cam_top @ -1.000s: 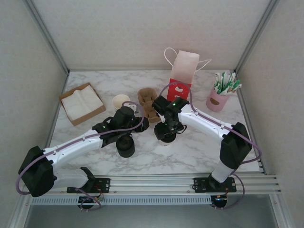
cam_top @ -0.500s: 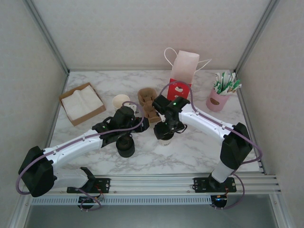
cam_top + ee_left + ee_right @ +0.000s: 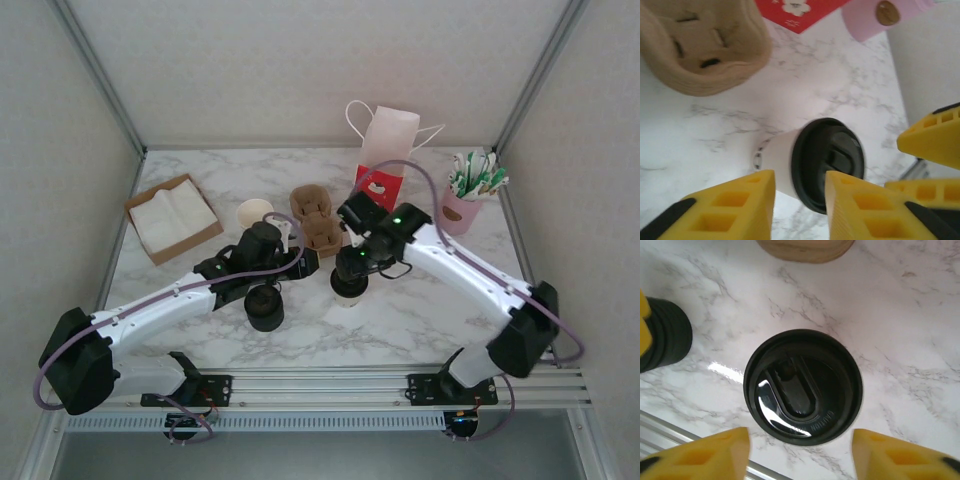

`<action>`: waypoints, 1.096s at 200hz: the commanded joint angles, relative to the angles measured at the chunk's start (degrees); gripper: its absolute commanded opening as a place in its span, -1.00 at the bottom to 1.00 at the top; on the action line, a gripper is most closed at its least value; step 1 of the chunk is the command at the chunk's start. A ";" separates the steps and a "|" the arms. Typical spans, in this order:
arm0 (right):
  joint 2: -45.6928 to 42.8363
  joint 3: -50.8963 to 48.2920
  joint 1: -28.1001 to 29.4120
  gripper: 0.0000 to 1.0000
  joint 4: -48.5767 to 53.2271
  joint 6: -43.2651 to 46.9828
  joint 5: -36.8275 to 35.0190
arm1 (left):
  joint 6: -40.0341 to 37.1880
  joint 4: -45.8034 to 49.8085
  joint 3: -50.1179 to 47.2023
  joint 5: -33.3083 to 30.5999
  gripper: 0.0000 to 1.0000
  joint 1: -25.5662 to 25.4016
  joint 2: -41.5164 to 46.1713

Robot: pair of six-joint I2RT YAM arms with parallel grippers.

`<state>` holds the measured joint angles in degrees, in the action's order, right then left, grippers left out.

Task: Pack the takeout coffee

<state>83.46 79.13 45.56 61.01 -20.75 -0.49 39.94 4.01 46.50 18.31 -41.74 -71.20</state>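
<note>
Your small cream-white paper cup with the round black lid (image 3: 347,295) stands upright on the white marble table (image 3: 390,330), near the middle. It is just right of the squat black stack of lids (image 3: 265,307) and nearer to you than the brown cardboard cup carrier (image 3: 315,215). Your right gripper (image 3: 350,275) hangs directly over the cup. From its wrist you see its yellow fingers (image 3: 700,452) standing about as wide apart as the lid, gripping nothing. Your left gripper (image 3: 298,262) sits just left of the cup, jaws parted a little and empty, with the cup showing beyond the gap. The tall red-and-white paper bag (image 3: 385,150) stands at the far side, near the pink holder of sachets (image 3: 460,208).
</note>
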 commanded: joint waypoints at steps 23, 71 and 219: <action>-10.59 -11.68 -6.13 -0.64 -8.90 -6.17 7.26 | 2.95 -7.77 -2.68 11.19 -0.69 0.52 -1.84; -15.59 -22.36 -11.99 -1.00 -17.94 -9.10 16.79 | 3.76 -10.53 -2.87 15.01 -0.93 0.60 -6.33; -10.66 -28.22 -16.40 -1.00 -24.75 -9.00 22.50 | 2.82 -11.70 -3.10 15.53 -0.80 1.87 -11.78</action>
<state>71.92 51.88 29.50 37.60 -29.65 20.03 43.33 -5.63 44.05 32.45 -40.27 -81.95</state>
